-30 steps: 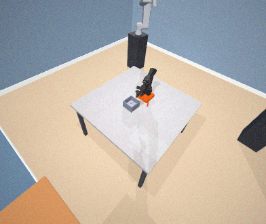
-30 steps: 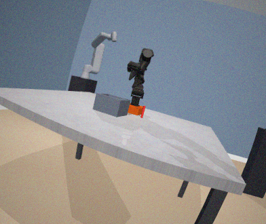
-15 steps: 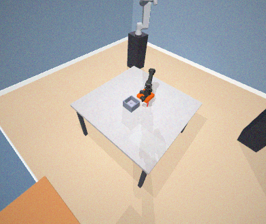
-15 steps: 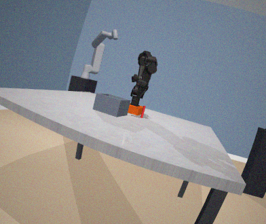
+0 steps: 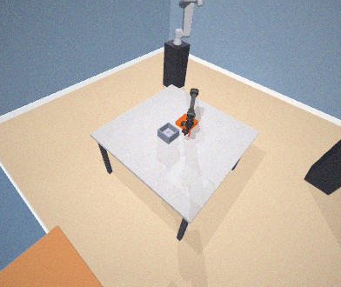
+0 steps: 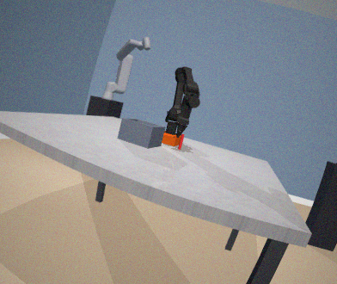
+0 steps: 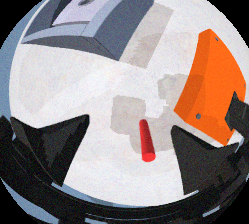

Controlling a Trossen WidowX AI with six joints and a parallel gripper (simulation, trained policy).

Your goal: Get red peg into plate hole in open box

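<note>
The red peg (image 5: 189, 134) (image 6: 181, 142) (image 7: 146, 142) stands upright on the table beside the orange block. My gripper (image 5: 185, 132) (image 6: 176, 132) (image 7: 132, 124) is open with nothing between its fingers. It is low over the table, close to the peg. In the wrist view the peg shows between the two fingers, nearer the right one. The open grey box (image 5: 163, 136) (image 6: 138, 132) (image 7: 109, 42) stands to the left of the peg in the top and exterior views. The pale plate (image 5: 169, 132) (image 7: 73, 13) shows at its bottom, and the dark hole (image 7: 86, 2) is partly cut off by the wrist view's top edge.
The orange block (image 5: 179, 122) (image 6: 168, 139) (image 7: 211, 85) is at the arm's base, close to the peg. The grey table (image 5: 153, 168) (image 6: 108, 162) (image 7: 49, 90) carries everything. A light grey arm (image 5: 188, 17) (image 6: 125, 71) stands on a dark pedestal (image 5: 175, 65) (image 6: 104, 107) behind the table.
</note>
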